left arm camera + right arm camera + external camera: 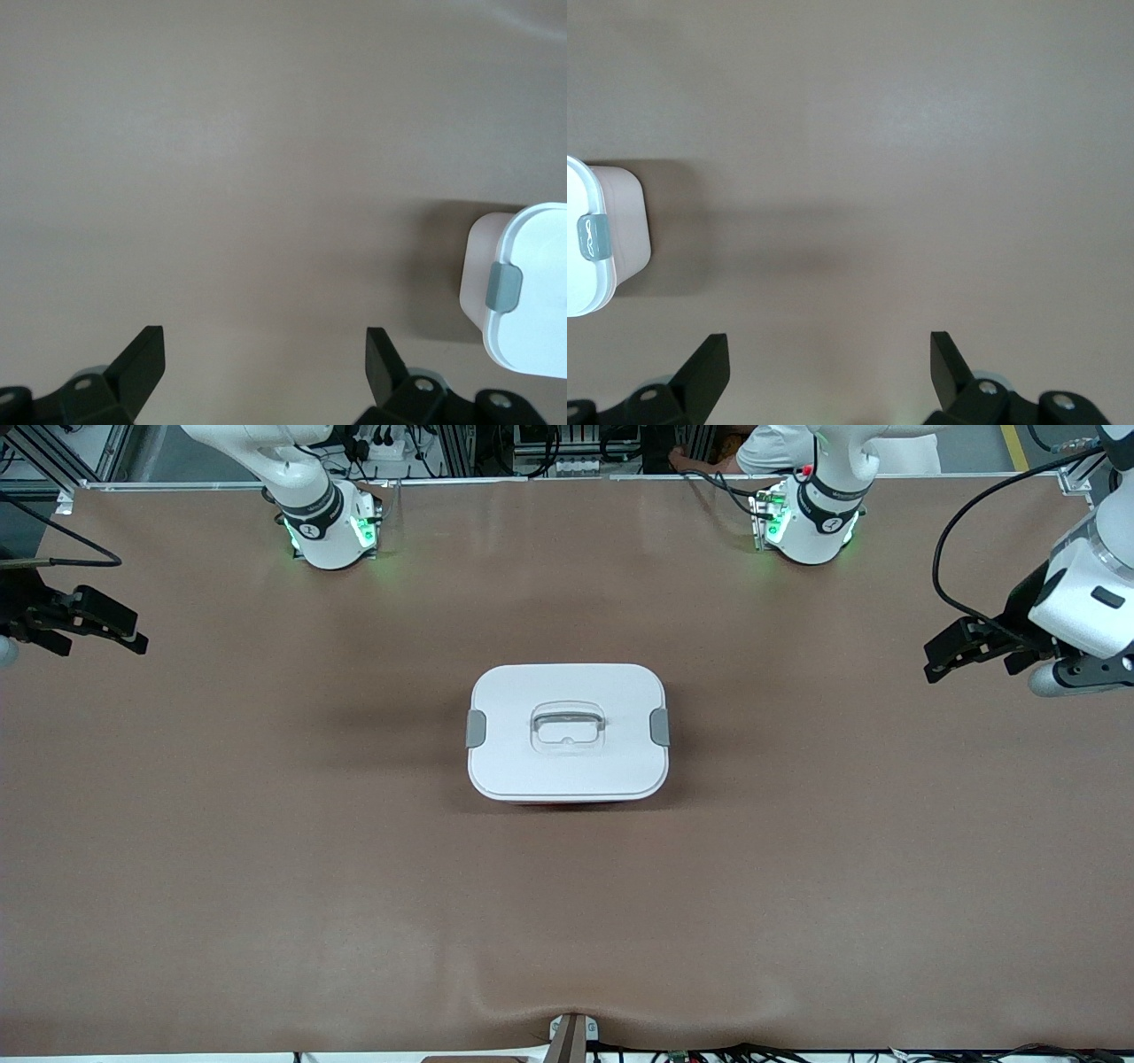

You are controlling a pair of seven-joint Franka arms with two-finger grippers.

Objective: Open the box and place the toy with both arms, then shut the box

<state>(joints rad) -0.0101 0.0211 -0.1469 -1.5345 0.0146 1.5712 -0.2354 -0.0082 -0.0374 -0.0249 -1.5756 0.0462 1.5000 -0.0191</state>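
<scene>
Box [567,733] sits mid-worktop [266,850], white lid [567,766] on, both grey side clips [476,729] down against lid, clear handle [567,720] recessed at lid centre. Toy not visible. Left gripper [952,657] held over worktop at left arm's end, jaws apart, holding nothing. Right gripper [97,622] held over right arm's end, jaws apart, holding nothing. Both well apart from box.

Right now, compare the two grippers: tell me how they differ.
The left gripper hangs over the table's left-arm end with its white wrist in view; the right gripper hangs over the right-arm end, showing only black parts. Both have open, empty jaws and are away from the closed box.
</scene>
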